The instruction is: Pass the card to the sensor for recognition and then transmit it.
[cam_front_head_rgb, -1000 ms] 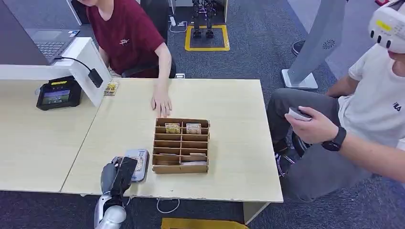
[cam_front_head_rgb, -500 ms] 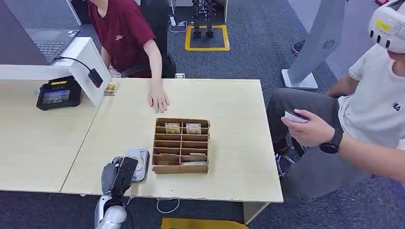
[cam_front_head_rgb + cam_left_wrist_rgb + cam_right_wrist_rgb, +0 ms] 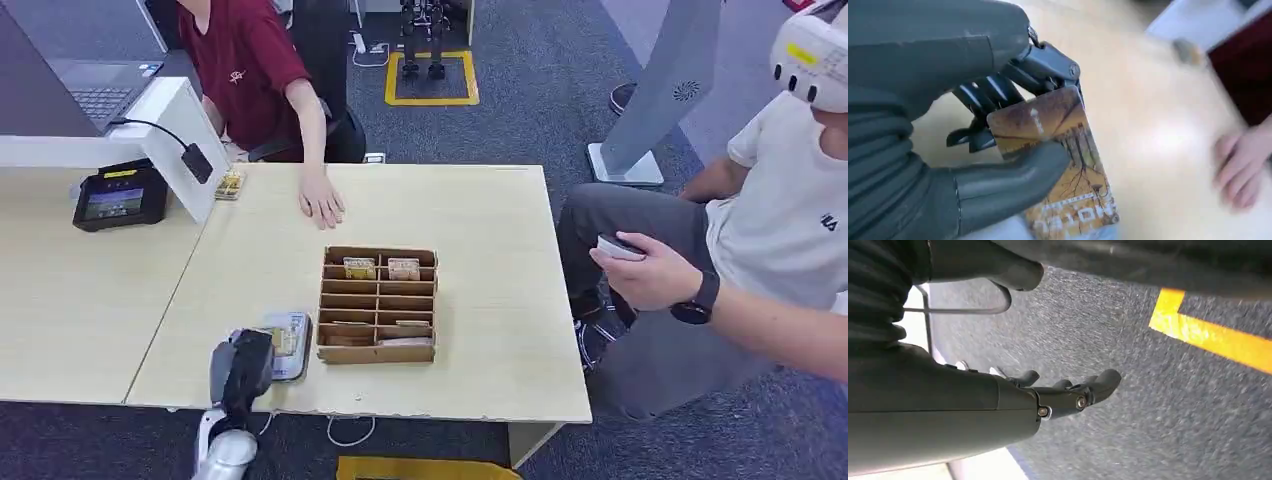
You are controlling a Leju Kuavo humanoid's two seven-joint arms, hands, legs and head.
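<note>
1. Change: over the last second my left hand, lower left of the head frame, has drawn slightly back toward the counter edge and sits a little higher; the card remains pinched in it.
2. Grasp: in the left wrist view the thick thumb presses the card's face while the dark fingers back it from behind.
3. Beneath the hand lies a grey, rounded-corner pad, probably the sensor, just left of the cardboard divider box.
4. Meaning, as I judge it: the card is secured, the reading step is in hand, and the transfer is not yet done.
5. The person's hand at upper centre has slid a little left on the counter.
6. Materials: the card is thin, glossy, rigid, printed amber with bare trees; the counter is pale matt wood laminate; the box is brown corrugated board in small compartments.
7. My right hand hangs over grey carpet, fingers loosely apart, holding nothing.
</note>
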